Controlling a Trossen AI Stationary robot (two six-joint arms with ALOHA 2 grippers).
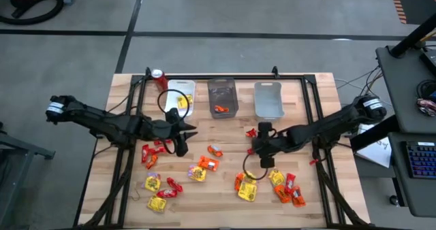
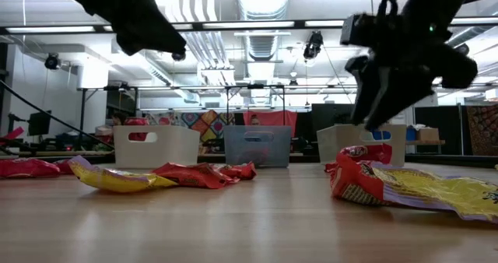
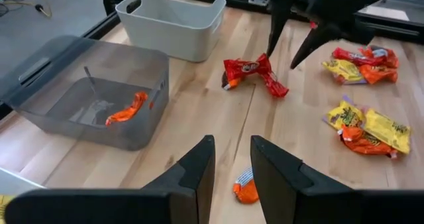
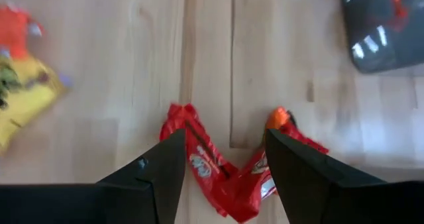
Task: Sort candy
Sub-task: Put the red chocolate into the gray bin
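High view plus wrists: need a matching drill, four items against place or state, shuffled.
Column one:
1. grey bin
2. soda can
3. left gripper
4. right gripper

Column two:
A. open, astride the red packet
B. at the table's far edge, beside the white bin
C. holds an orange packet
D. open, with the loose orange candy showing between its fingers

Pairs: 1-C, 2-B, 3-D, 4-A

Right arm low, left raised, both jaws apart.
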